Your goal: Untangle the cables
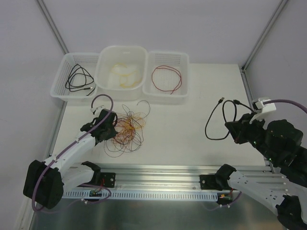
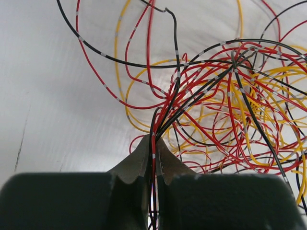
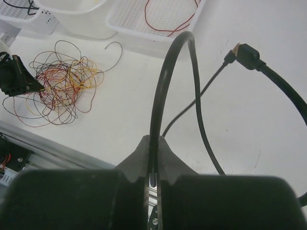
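Left jaws tight on cables (image 2: 154,143), lengthwise.

There are no words, numbers or signs to read. The cables (image 1: 125,129), the white baskets (image 1: 167,98) and the worktop (image 1: 192,127) show none. The little grey marks along the cables are too small to read.

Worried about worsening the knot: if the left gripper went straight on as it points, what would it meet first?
The tangled heap of thin red, yellow and black wires lies directly ahead of the left gripper, which grips some strands.
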Robot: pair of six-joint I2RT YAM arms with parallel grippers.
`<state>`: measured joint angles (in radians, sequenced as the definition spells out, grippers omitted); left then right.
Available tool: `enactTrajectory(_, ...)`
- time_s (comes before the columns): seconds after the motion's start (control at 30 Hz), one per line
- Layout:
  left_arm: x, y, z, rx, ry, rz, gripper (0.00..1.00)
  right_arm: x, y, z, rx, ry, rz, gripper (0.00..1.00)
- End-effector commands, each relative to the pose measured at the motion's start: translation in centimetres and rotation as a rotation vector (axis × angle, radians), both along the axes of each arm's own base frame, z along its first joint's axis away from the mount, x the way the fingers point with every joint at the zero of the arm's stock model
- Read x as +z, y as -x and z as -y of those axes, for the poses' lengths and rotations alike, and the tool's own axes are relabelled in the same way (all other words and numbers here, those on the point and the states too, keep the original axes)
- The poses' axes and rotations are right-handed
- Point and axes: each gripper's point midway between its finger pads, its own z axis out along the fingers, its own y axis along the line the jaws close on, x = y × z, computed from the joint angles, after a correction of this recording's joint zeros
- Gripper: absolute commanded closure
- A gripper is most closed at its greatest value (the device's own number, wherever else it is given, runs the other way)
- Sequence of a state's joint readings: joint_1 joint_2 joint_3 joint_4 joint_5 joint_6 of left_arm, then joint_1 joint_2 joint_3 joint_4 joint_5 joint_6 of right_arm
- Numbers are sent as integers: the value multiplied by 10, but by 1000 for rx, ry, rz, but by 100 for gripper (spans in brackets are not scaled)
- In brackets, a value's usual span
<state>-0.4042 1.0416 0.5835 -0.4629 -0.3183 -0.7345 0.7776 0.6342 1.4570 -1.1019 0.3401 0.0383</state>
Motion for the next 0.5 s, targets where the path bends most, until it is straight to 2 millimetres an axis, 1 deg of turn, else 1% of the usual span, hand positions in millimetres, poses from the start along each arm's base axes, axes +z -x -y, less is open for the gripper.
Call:
enactTrajectory(0.0, 16, -7, 17, -108, 47, 12, 100, 7, -2, -2, 20, 7, 25, 99)
enactTrajectory(0.03, 21, -8, 24, -134, 71, 16, 100, 8, -5, -8, 29, 1, 27, 99)
enactTrajectory(0.07, 23, -6, 33, -173, 82, 15, 99, -1, -10, -15, 37, 18, 3, 99)
enactTrajectory(0.1, 26, -5, 40, -216, 87, 20, 96, -6, -12, -22, 59, 22, -13, 99)
enactTrajectory(0.13, 32, -5, 49, -252, 103, 33, 94, -7, -17, -30, 72, 13, -10, 99)
enactTrajectory(0.17, 36, -1, 62, -307, 107, 41, 93, -11, -21, -37, 83, 11, -17, 99)
enactTrajectory(0.2, 41, 1, 67, -335, 111, 54, 91, -29, -25, -48, 106, 33, -57, 99)
enactTrajectory(0.23, 47, 1, 74, -359, 125, 67, 86, -29, -32, -58, 119, 16, -46, 99)
enactTrajectory(0.27, 53, 5, 83, -394, 139, 80, 82, -37, -36, -65, 132, 19, -59, 99)
enactTrajectory(0.3, 56, 6, 86, -412, 146, 87, 77, -54, -42, -73, 136, 47, -101, 99)
enactTrajectory(0.33, 60, 7, 89, -425, 159, 97, 62, -58, -47, -80, 143, 42, -107, 99)
enactTrajectory(0.4, 70, 10, 93, -454, 186, 124, 45, -71, -54, -91, 158, 43, -139, 99)
enactTrajectory(0.43, 75, 11, 95, -462, 196, 139, 31, -79, -59, -97, 161, 36, -144, 99)
enactTrajectory(0.47, 85, 12, 96, -471, 216, 170, 24, -84, -60, -101, 173, 32, -157, 99)
